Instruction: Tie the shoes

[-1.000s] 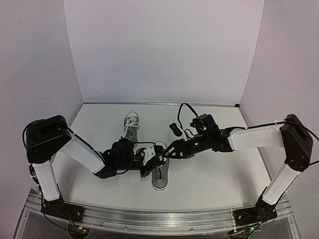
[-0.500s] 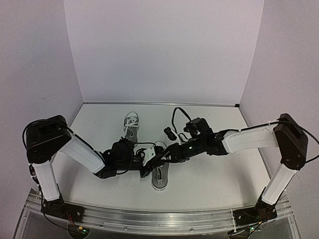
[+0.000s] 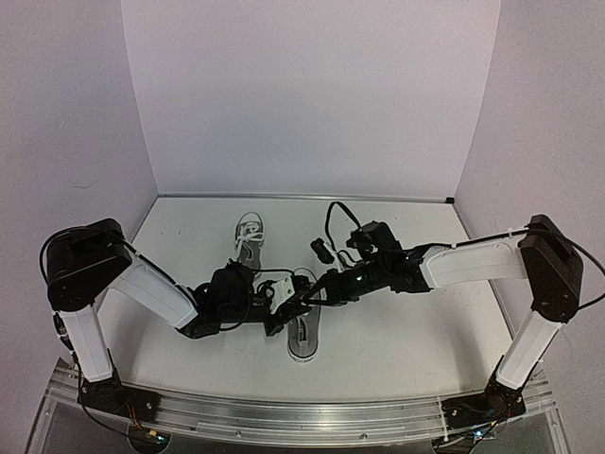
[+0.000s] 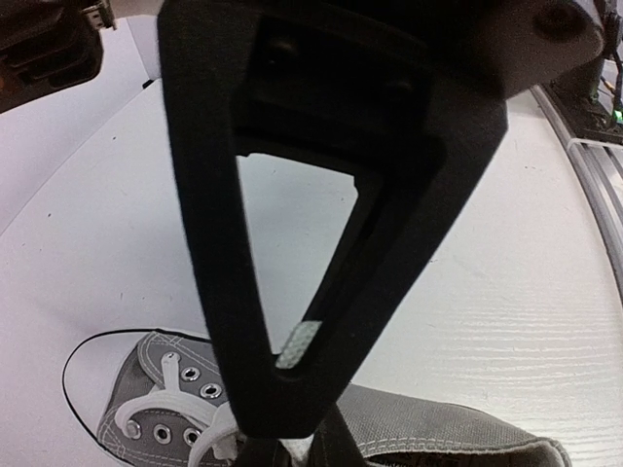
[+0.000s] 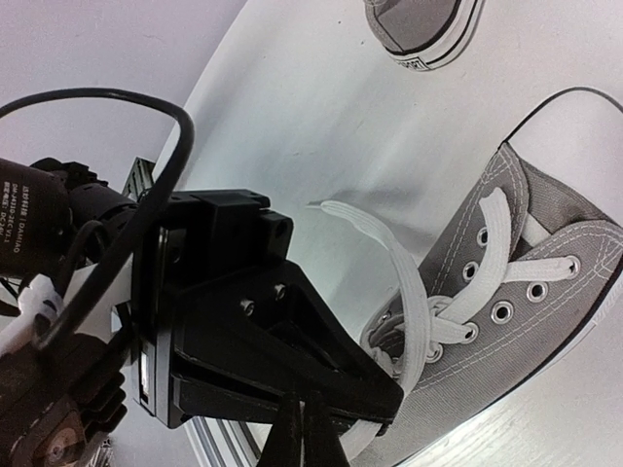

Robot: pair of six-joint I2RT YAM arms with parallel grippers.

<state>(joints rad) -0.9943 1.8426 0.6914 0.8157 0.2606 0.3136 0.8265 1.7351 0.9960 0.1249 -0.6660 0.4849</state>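
Two grey shoes with white laces lie on the white table: the near shoe (image 3: 304,329) at the middle, the far shoe (image 3: 249,238) behind it to the left. Both grippers meet over the near shoe's lacing. My left gripper (image 3: 286,305) (image 4: 296,449) has its jaws slightly parted, with a bit of white lace (image 4: 293,443) between them. My right gripper (image 3: 304,299) (image 5: 304,433) is shut, its fingers (image 4: 214,243) forming a closed V whose tip sits on that lace. A loose lace (image 5: 399,282) arcs from the near shoe (image 5: 526,321) and passes behind the left arm's housing.
The far shoe's heel (image 5: 419,24) shows at the top of the right wrist view. A metal rail (image 3: 302,416) runs along the table's near edge. White walls close off the back and sides. A black cable (image 3: 333,216) loops above the right wrist.
My right gripper has moved left to the left gripper's tips and closed from open to shut. My left gripper's jaws have parted a little. Neither shoe has moved.
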